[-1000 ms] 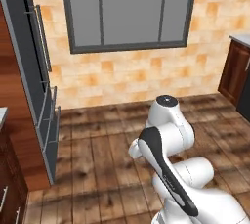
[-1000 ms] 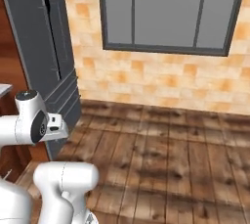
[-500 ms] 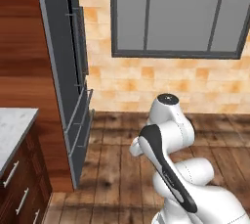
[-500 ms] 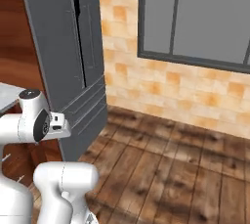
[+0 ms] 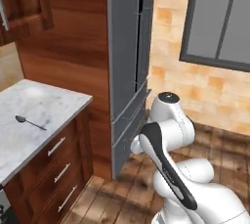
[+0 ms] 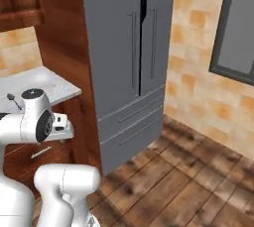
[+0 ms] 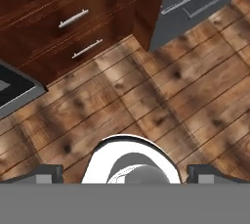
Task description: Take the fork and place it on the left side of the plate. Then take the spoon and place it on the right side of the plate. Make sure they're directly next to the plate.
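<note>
My jaws (image 7: pixel 125 174): released, nothing held, over wooden floor (image 7: pixel 161 105) | spoon (image 5: pixel 29 122): flat on marble desk (image 5: pixel 44 105) beside grey fridge (image 5: pixel 128 61)

Legible text, labels, brands, numbers, signs: none that I can read from any of my cameras. The grey refrigerator (image 6: pixel 130 67) doors carry no badge or lettering that I can make out. The wooden drawer fronts (image 5: pixel 58 164) to the left of the refrigerator are plain, as is the marble counter (image 5: pixel 36 115) above them. The window (image 5: pixel 219 20) to the right of the refrigerator bears no sign.
</note>
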